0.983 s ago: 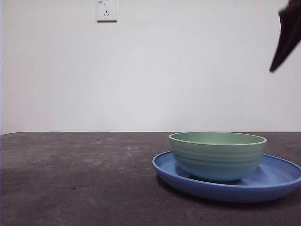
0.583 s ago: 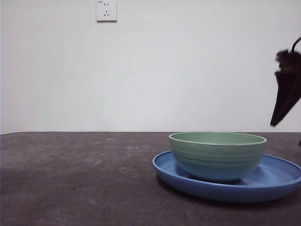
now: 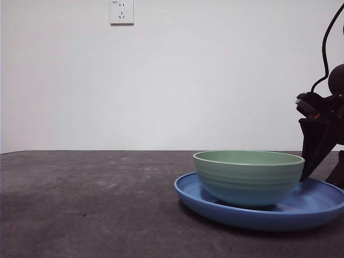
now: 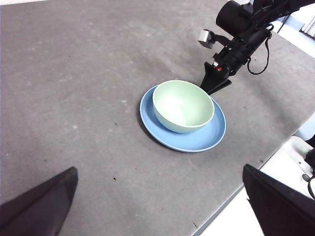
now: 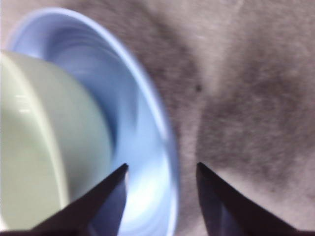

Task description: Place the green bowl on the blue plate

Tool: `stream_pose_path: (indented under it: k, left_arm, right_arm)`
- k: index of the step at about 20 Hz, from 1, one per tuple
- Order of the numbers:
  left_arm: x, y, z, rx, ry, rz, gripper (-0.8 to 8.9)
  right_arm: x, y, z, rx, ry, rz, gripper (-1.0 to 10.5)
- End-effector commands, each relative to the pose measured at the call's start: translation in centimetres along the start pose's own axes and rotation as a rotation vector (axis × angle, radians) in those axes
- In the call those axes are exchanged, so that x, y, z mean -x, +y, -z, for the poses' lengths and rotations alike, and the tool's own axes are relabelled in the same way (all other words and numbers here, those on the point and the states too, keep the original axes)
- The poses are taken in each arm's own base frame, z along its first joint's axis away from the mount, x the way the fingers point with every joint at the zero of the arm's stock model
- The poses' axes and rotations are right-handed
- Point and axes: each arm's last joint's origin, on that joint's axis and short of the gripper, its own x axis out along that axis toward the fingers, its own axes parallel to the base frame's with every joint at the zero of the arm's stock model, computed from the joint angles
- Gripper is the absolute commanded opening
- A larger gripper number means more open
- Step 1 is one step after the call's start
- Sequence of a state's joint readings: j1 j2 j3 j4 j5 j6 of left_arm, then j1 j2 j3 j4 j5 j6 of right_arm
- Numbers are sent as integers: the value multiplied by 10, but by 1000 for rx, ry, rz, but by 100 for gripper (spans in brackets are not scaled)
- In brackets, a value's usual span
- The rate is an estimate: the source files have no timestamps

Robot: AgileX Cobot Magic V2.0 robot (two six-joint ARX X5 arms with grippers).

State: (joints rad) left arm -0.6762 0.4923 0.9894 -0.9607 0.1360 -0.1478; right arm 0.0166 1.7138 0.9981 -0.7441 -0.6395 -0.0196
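Observation:
The pale green bowl (image 3: 248, 177) (image 4: 183, 104) sits upright inside the wide blue plate (image 3: 317, 201) (image 4: 206, 135) on the dark table. My right gripper (image 3: 321, 180) (image 4: 215, 86) is low at the plate's far-right edge, just beside the bowl. In the right wrist view, the right gripper (image 5: 162, 165) is open with the blue plate's rim (image 5: 167, 137) passing between its jaws and the green bowl (image 5: 39, 142) close alongside. It holds nothing. My left gripper (image 4: 159, 169) hangs high above the table, open and empty, well away from the bowl.
The grey table (image 3: 80, 204) stretches to the left of the plate. A white wall socket (image 3: 122, 12) is on the back wall. The table's edge (image 4: 231, 201) runs close to the plate on one side, with white equipment beyond it.
The right gripper has come down from the top right corner to the plate's right edge. Bowl and plate have not moved.

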Motion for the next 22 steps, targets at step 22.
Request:
stream_pose_path:
  k: [22]
  left_arm:
    - [1,-1,-3,-1,-16,9,558]
  right_arm:
    - [-7,-2,-5,-73,13,70,11]
